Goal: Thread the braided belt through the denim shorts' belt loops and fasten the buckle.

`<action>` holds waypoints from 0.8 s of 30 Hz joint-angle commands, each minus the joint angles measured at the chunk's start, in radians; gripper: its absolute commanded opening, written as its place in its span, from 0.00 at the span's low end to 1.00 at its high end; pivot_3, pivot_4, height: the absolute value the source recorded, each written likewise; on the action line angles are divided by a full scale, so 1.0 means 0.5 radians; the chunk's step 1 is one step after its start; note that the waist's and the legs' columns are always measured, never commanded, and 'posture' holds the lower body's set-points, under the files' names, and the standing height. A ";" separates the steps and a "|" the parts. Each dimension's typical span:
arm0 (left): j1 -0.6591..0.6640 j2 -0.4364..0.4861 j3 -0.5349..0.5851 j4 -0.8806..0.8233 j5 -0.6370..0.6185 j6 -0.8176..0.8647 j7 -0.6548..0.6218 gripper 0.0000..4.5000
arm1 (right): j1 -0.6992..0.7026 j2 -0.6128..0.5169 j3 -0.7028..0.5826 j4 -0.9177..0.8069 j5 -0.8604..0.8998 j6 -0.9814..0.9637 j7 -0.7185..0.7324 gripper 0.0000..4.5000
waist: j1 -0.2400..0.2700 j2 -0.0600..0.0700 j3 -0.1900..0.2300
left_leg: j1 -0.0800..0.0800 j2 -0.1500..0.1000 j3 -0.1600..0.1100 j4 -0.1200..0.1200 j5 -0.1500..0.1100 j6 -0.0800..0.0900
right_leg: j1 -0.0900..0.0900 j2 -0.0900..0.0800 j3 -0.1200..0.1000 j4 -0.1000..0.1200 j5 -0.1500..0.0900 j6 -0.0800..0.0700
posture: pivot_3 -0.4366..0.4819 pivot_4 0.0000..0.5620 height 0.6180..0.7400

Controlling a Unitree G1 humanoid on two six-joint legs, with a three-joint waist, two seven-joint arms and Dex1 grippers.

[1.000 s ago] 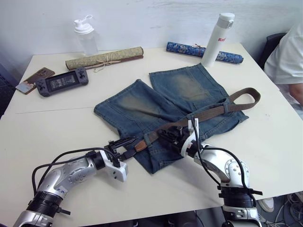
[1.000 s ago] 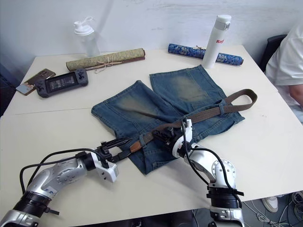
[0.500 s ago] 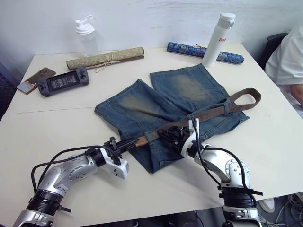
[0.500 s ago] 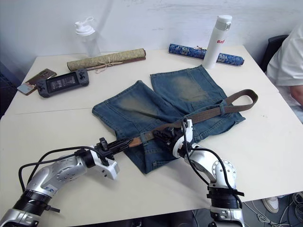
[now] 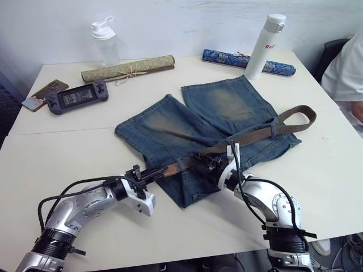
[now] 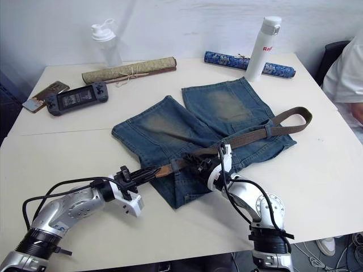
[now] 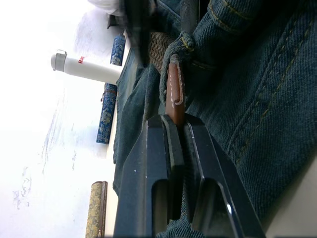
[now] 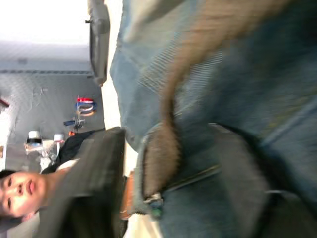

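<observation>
**Fingers pinch the belt tip to draw it through the waistband**

Fingers of the left gripper are closed on the brown leather tip of the braided belt, just past a belt loop — likely to pull it onward. Spread around the strap, the right gripper is opening at the waistband of the denim shorts, which lie flat mid-table. I can't pick out the buckle.

We see a white table bearing the denim shorts at its middle, a game console and phone on the left, and a rolled tan mat, clear shaker bottle, blue patterned roll and white flask along the far edge.
</observation>
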 commanded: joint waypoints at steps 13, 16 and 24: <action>0.075 0.036 0.069 -0.052 -0.058 0.042 0.011 0.00 | 0.288 -1.300 0.095 -0.831 -1.309 -0.192 1.347 0.99 | 0.040 0.007 0.004 | -0.001 0.000 -0.002 0.000 -0.004 0.007 | 0.001 0.000 -0.003 -0.013 0.001 0.001 | 0.48 0.27 0.82; 0.076 0.037 0.067 -0.056 -0.064 0.044 0.008 0.00 | 0.333 -1.295 0.166 -0.847 -1.566 -0.336 1.474 0.94 | 0.052 0.004 0.005 | -0.001 -0.001 0.001 0.002 -0.002 0.004 | 0.001 -0.001 -0.002 -0.014 0.001 0.001 | 0.48 0.27 0.82; 0.066 0.033 0.063 -0.060 -0.075 0.052 -0.001 0.00 | 0.357 -1.166 0.253 -0.789 -2.005 -0.525 1.615 0.17 | 0.061 0.003 0.006 | 0.000 -0.001 0.000 0.003 -0.001 0.001 | 0.002 -0.001 -0.003 -0.013 0.001 0.001 | 0.48 0.27 0.82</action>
